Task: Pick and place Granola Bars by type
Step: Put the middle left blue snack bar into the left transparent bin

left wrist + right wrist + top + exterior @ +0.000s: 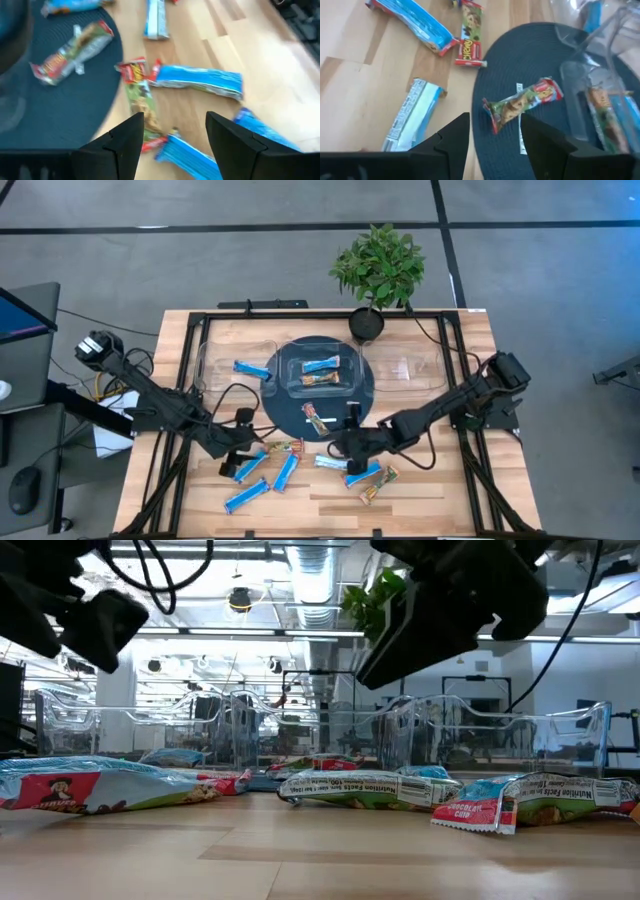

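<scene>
I count three granola bars (pixel 322 364) in the clear trays (pixel 300 385); most lie loose on the counter (pixel 430 480). Left end effector (pixel 237 465) and right end effector (pixel 352 458) hover apart, holding nothing.

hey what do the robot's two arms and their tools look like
Both are dark, near-black jointed arms with black cables looping alongside. The left tool and right tool each end in two flat, angular black fingers. A white label is visible on the left arm.
</scene>
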`<state>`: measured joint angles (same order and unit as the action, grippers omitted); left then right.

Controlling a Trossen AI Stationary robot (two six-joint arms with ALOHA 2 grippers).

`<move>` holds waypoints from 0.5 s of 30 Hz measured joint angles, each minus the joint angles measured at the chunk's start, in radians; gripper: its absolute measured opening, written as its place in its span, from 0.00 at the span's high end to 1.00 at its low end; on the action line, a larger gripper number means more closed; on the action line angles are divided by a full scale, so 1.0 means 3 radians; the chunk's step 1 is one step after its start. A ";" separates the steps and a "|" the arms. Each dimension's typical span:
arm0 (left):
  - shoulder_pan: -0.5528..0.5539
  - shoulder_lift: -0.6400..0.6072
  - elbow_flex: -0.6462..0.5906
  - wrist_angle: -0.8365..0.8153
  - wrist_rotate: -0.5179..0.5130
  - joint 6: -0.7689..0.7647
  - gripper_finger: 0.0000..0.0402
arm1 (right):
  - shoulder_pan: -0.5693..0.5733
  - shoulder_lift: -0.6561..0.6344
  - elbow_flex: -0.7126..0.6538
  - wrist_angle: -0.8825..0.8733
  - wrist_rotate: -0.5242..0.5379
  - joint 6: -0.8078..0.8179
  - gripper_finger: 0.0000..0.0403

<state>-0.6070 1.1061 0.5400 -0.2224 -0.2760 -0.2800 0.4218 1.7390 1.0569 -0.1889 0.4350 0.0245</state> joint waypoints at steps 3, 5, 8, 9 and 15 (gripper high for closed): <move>0.0072 0.0026 0.0000 -0.0093 0.0112 -0.0366 0.48 | 0.0010 0.0000 0.0000 0.0001 0.0044 -0.0098 0.58; 0.0082 0.0060 0.0000 -0.0225 0.0097 -0.0658 0.48 | -0.0006 0.0000 0.0000 0.0009 0.0047 -0.0160 0.58; 0.0064 0.0217 -0.0001 -0.0386 0.0124 -0.1088 0.48 | -0.0043 0.0000 0.0000 0.0022 0.0052 -0.0325 0.58; 0.0048 0.0281 -0.0002 -0.0404 0.0172 -0.1188 0.48 | -0.0063 0.0000 0.0000 0.0044 0.0051 -0.0383 0.58; 0.0001 0.0737 -0.0001 -0.0371 0.0410 -0.1536 0.48 | -0.0213 0.0000 0.0000 0.0113 0.0041 -0.0514 0.59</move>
<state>-0.6067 1.3270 0.5396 -0.3336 -0.1531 -0.7409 0.3578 1.7390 1.0569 -0.1550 0.4474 -0.1296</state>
